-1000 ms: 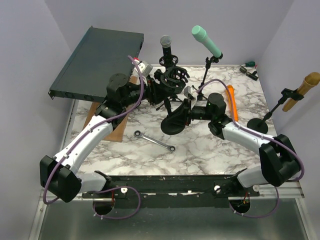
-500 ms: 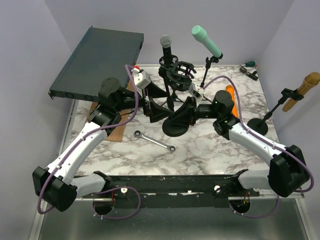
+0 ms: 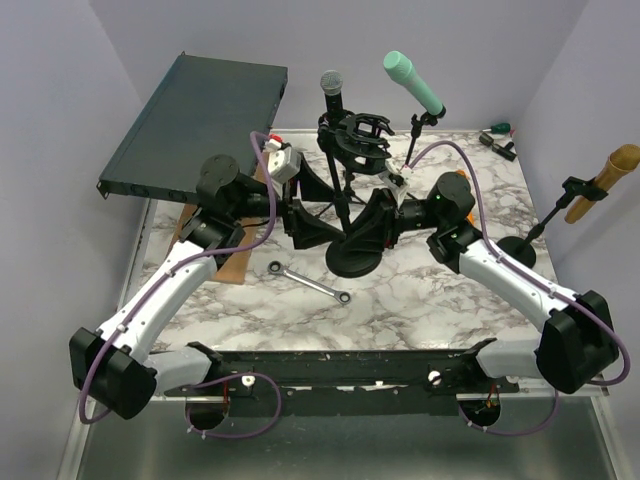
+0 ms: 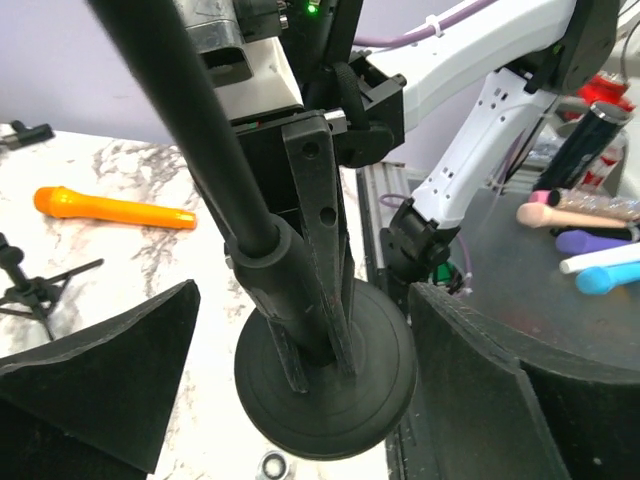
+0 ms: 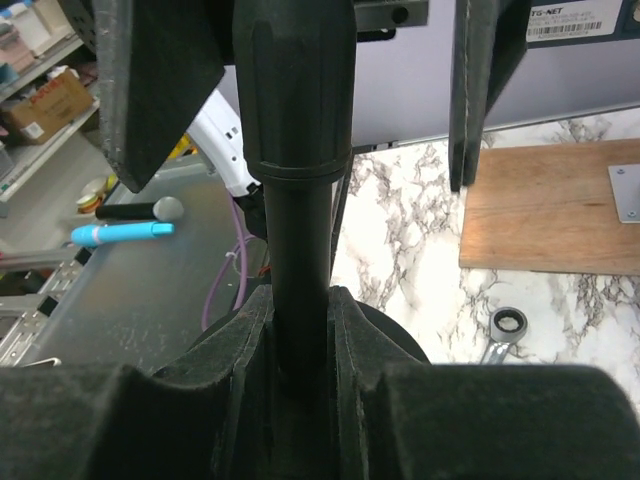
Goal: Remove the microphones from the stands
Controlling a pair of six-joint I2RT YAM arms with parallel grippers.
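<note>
Low on the stand (image 3: 352, 258), clamped tight in right gripper (image 5: 300, 325) for steadiness; straddled by left gripper (image 4: 300, 300), jaws apart.

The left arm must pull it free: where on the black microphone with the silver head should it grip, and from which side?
Take the black handle of the microphone just under its silver head, above the cradle, approaching from the left. It stands nearly upright, exposed, so it likely lifts straight up while the right pincer holds the pole.
</note>
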